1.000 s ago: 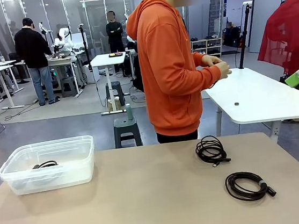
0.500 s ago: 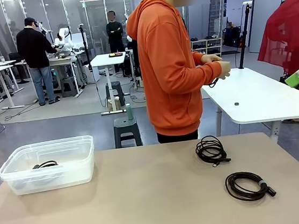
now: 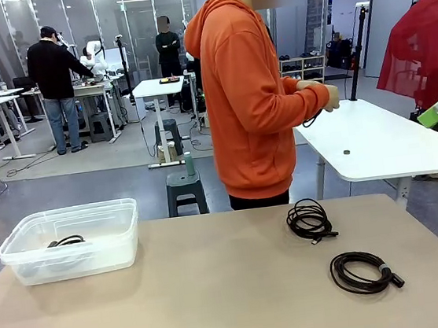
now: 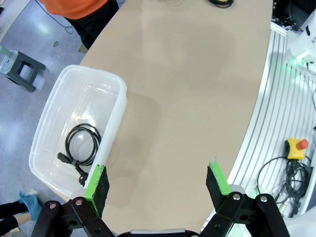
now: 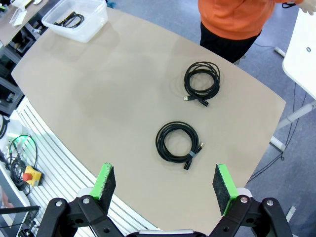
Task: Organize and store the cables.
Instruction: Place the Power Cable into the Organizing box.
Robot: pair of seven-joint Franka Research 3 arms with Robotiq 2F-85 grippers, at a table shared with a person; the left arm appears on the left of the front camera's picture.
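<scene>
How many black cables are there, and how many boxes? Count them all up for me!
Black cables loose on the table: 2 (the far cable, the near cable)
Black cables in the box: 1 (the boxed cable)
Clear plastic boxes: 1 (the box)
Total: 4 things, 3 of them cables

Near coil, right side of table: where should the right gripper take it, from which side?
Probably straight down from above, jaws straddling the bundled loops of the near coil beside its plug ends: it lies flat on the table, loops stacked together.
</scene>
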